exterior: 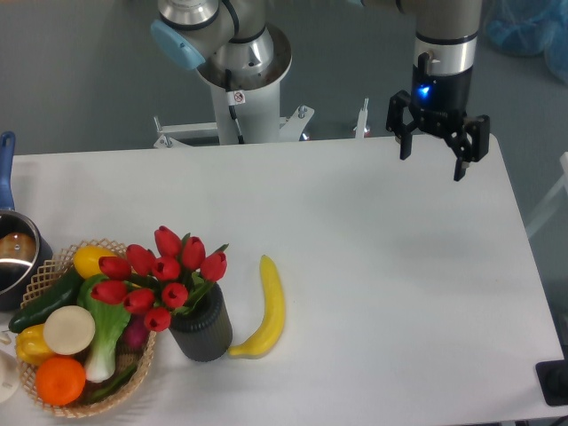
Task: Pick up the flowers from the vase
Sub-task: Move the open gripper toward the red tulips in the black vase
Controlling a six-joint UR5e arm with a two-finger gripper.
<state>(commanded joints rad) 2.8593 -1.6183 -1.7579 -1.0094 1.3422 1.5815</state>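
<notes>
Gripper: the gripper (437, 155) is held above the table (373, 293) near the far right corner, fingers spread apart and pointing down, nothing between them. It is judged to be parked high so that the arm can travel across without brushing anything.

Flowers: the flowers (164, 277) are found near the front left corner, stems sunk in the vase (202, 327). The red buds are fanned out and tipped toward the left edge, some overhanging the basket (53, 266); the lean is probably owed to the short vase, which props only the lower stems.

Vase: dark, upright, set just beside the basket on its right side. Whether the two touch cannot be told.

Banana: a banana (268, 309) is laid just right of the vase, its lower tip very near the vase's base, its length running toward the far edge.

Basket: filled with produce, among it an orange (60, 380), a cucumber (44, 302) and a lemon (89, 259).

Pot: a pot (13, 253) with a blue handle is seen at the left edge, partly cut off.

Progress: the grasp is judged not yet begun; gripper and flowers are well apart, on opposite sides of the table.

Approach: a grip on the stems just above the vase's rim is judged likely, since the buds are soft and the basket crowds the left side.
</notes>
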